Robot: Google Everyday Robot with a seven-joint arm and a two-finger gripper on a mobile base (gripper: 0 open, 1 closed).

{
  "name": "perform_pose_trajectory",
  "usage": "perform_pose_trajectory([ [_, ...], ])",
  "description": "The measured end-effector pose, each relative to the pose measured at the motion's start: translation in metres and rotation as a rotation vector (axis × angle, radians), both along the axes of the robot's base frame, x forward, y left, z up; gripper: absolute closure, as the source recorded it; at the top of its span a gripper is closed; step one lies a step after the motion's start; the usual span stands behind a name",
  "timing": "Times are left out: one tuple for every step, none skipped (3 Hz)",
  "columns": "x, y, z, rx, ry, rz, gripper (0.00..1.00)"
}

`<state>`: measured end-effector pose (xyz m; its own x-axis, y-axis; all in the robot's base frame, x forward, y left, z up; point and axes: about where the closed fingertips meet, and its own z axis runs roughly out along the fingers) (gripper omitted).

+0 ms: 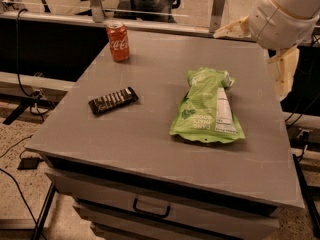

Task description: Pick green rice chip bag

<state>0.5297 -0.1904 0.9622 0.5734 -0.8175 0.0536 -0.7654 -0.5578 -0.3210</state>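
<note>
The green rice chip bag point(208, 106) lies flat on the grey table point(150, 134), right of centre, with its white label panel along its right side. It is lime green with white lettering. My gripper point(250, 66) hangs in the air at the upper right, over the table's far right corner, above and to the right of the bag and not touching it. Its two cream fingers point(283, 74) stand wide apart and hold nothing. One finger points left and the other points down.
A red soda can point(118, 41) stands at the table's far left. A small dark bar wrapper point(113, 100) lies left of the bag. The table has a drawer with a handle point(149, 209) in front. A rail and a dark gap run behind the table.
</note>
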Motion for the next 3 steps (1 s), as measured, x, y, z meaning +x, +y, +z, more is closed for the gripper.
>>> perform_pose_trajectory([
  [0.002,-0.001,-0.001,-0.046,-0.067,0.011,0.0],
  [0.023,-0.005,-0.029,-0.109,-0.146,0.137,0.0],
  [0.039,0.001,-0.055,-0.135,-0.117,0.259,0.0],
])
